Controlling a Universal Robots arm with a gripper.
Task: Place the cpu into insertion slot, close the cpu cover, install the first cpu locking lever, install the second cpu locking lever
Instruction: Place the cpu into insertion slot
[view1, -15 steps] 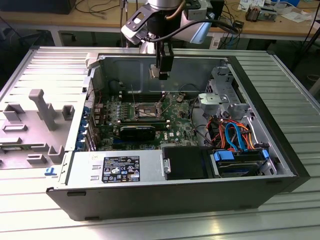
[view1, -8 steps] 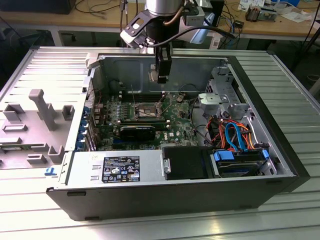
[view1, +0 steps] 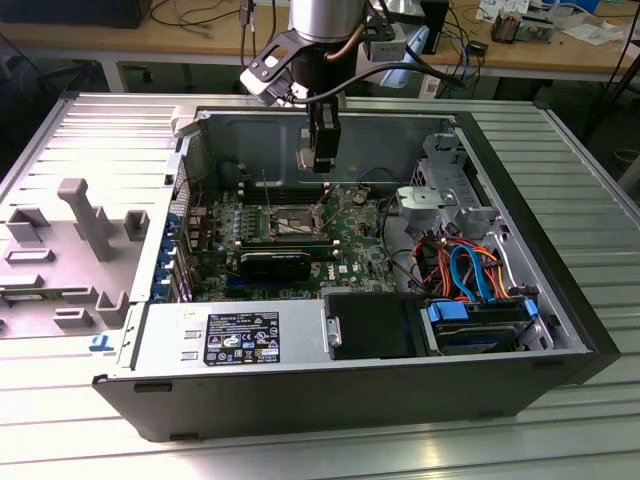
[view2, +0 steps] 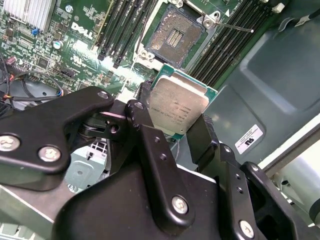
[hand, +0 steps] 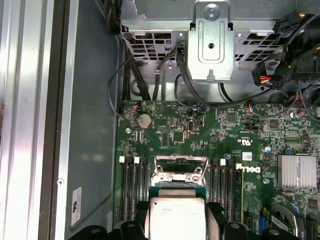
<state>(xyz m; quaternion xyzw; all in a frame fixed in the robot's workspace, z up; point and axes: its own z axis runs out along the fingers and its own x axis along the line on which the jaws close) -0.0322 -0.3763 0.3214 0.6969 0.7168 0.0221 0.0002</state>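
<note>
1. While the arm hangs over the open computer case (view1: 300, 390) on the desk (view1: 580, 440), the hand (view2: 172, 127) is clenched on the cpu (view2: 179, 102), with a black finger on each of two opposite edges.
2. The cpu, silver top showing in both wrist views, is held in the air over the insertion slot (view2: 175, 36), apart from it.
3. The slot lies uncovered on the green motherboard (view2: 75, 45), its dark centre exposed and memory slots (view2: 225, 45) on either side.
4. A thin locking lever (view2: 234, 26) sticks out beside the slot.

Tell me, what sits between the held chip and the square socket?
Nothing: in the second wrist view, only open air separates the cpu from the bare insertion slot.
</note>
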